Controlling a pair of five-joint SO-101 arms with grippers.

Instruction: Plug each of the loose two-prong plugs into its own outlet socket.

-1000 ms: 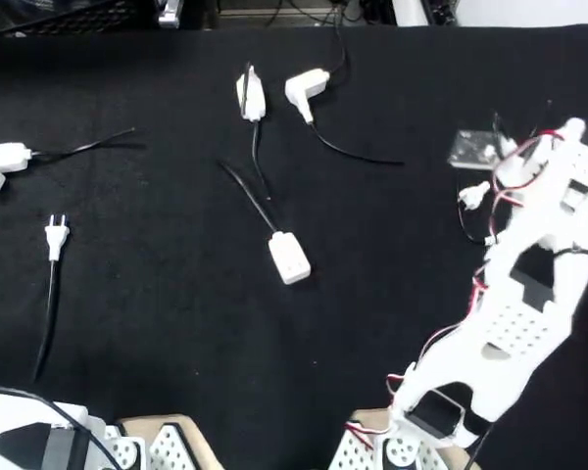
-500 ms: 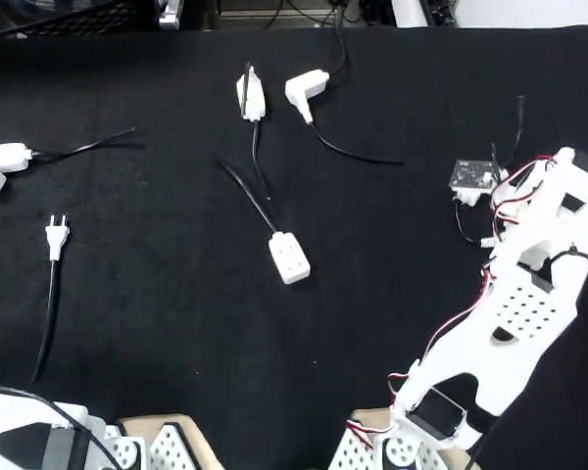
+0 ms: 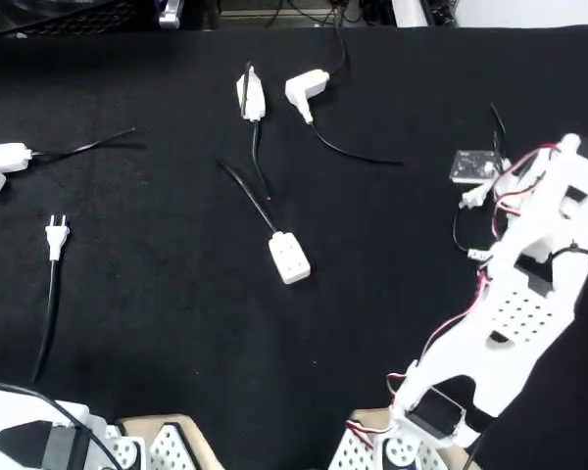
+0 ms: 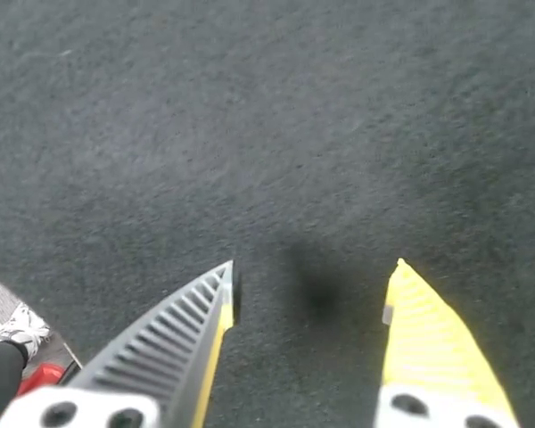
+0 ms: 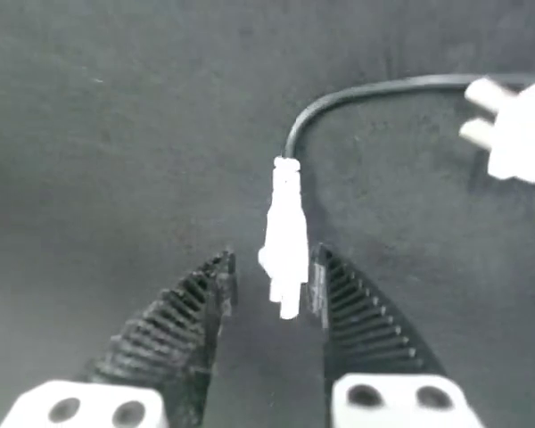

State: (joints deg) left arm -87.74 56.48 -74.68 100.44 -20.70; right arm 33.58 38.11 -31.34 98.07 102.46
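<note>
Plugs and sockets lie spread over the black desk (image 3: 392, 294). Along its right edge stretches the white right arm (image 3: 524, 313). The right gripper (image 5: 272, 255) is slightly open around a slim white plug (image 5: 283, 223) — the plug rests against one finger, with a gap on the other side. The left gripper (image 4: 314, 267) hangs wide open over bare cloth, holding nothing. A socket block (image 3: 289, 258) on its cord sits near the desk's middle. A white fitting (image 3: 251, 95) and an angled fitting (image 3: 307, 88) lie side by side near the far edge, and a third fitting (image 3: 2, 162) sits at the left edge. Just beside that one lies a two-prong plug (image 3: 56, 233) — prongs toward the far edge.
</note>
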